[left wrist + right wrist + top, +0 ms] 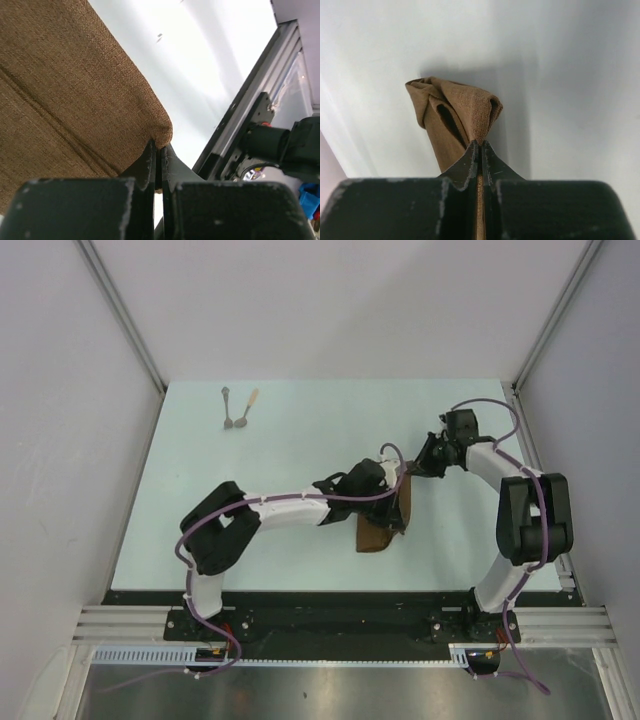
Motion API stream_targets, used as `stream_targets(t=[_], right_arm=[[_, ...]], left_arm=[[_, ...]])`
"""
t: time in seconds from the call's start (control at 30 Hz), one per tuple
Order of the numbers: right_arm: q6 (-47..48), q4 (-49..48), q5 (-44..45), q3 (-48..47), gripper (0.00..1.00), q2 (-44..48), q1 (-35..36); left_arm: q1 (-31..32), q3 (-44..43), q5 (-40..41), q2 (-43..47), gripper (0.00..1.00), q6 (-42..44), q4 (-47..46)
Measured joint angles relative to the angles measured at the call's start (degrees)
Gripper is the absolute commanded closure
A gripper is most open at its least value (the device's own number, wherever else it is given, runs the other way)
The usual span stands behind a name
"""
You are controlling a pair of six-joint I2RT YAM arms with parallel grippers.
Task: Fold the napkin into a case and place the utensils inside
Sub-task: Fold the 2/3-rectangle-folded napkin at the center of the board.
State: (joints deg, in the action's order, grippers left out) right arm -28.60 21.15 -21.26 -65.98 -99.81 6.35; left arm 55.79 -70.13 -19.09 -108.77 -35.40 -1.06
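Near the middle of the pale, flat tabletop (300,440), a little right of centre, one soft brown matte cloth napkin (378,534) is held up between the two arms. Both arms reach in from opposite sides, so their tips meet close together over the cloth. The left gripper (398,486) comes in from the left. In its wrist view the two black fingers (149,162) are pressed tight together on a rounded corner of the coarse-woven fabric. The rest of the cloth spreads wide across the upper left of that view, with one stitched or creased line running through it. A single grey metal rail (250,95) edges the table behind. The right gripper (413,471) comes in from the right. Its own camera shows its fingers (470,160) clamped on a pinch of the same cloth, which bunches into a loose, rolled fold just beyond the tips and casts a soft shadow on the surface below. From overhead the napkin hangs as a dark, narrow strip under the grippers. A brown patch of it shows lower down, beside the left wrist, though I cannot tell whether that patch rests on the table. The two slim, dark-headed utensils (238,408) lie side by side at the far left of the table. One has a grey metal handle and one a pale tan handle. Their heads are near each other and their handles spread apart toward the far edge. They are well apart from the napkin and from both grippers.
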Motion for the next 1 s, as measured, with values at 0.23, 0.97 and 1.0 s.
stream_targets(t=[0.23,0.97,1.0], right_arm=[[4.3,3.3,1.4,4.1,1.0,3.7,-6.3],[1.3,9.2,7.4,-9.3,1.0,-6.2,9.6],[1.2,9.7,7.4,-10.0,1.0,-6.5,10.1]], left_arm=[[2.9,-6.4,-1.3,-5.7,1.0,-0.9,0.6],[-0.6,13.4,1.0,4.2,1.0,-1.9,-11.2],[-0.7,14.2,1.4,4.7,1.0,-1.8,-11.6]])
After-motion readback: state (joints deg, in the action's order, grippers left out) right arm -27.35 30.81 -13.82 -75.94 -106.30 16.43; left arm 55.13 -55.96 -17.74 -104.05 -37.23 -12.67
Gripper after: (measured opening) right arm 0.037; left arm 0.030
